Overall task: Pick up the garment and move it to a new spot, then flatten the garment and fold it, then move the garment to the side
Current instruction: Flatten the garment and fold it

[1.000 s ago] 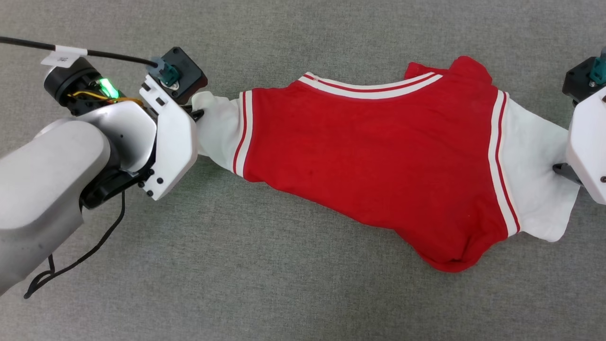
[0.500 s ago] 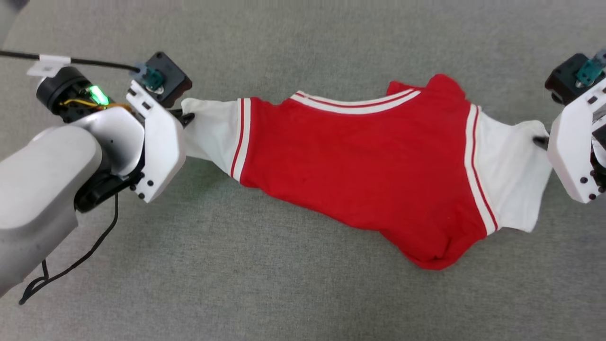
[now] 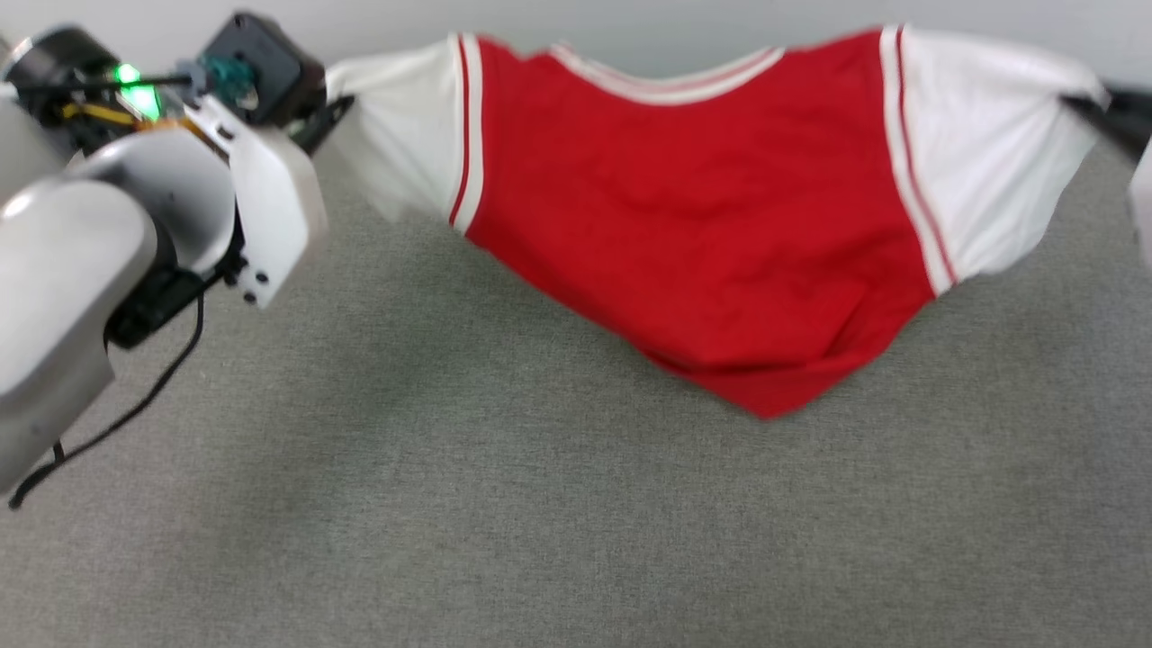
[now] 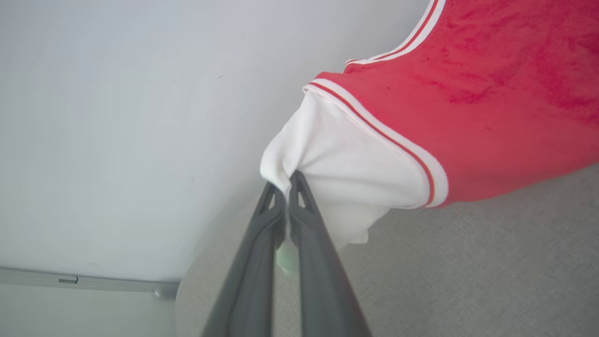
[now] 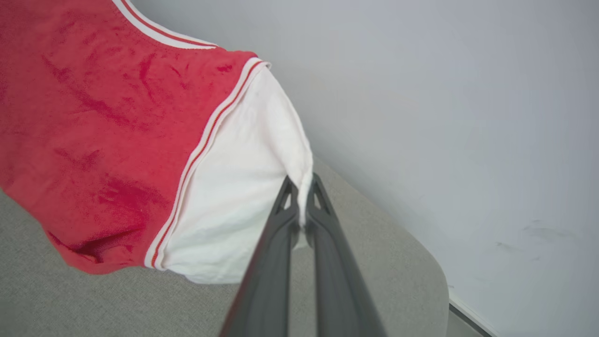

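— Two grippers are working here; what is each one doing?

— Both are clamped on cloth. The left gripper (image 4: 286,180) has its dark fingers pressed together on a bunched corner of the white left sleeve (image 4: 346,173). The right gripper (image 5: 303,185) pinches the edge of the white right sleeve (image 5: 238,187) the same way, with a fold of fabric caught between its tips.

— How do they look from the head camera?

— The left gripper (image 3: 328,112) is at the upper left, touching its sleeve. The right gripper (image 3: 1102,108) is a dark sliver at the upper right edge, meeting the end of its sleeve.

— And where is the garment?

— The garment (image 3: 702,225) is stretched between the two grippers. Its sleeves reach out to either side, and the striped neckline trim runs along the top. The red body sags to a point near the middle, and the side facing the head camera is plain red.

— Is it off the surface?

— Most of it hangs above the grey surface (image 3: 450,522), which shows a soft shadow beneath it. I cannot tell whether the lowest tip touches, because that picture is blurred.

— What else is around?

— A pale wall (image 4: 117,103) stands behind the garment. On the left arm, a green light (image 3: 129,75) glows near the wrist. A black cable (image 3: 153,387) dangles below the white forearm (image 3: 54,297).
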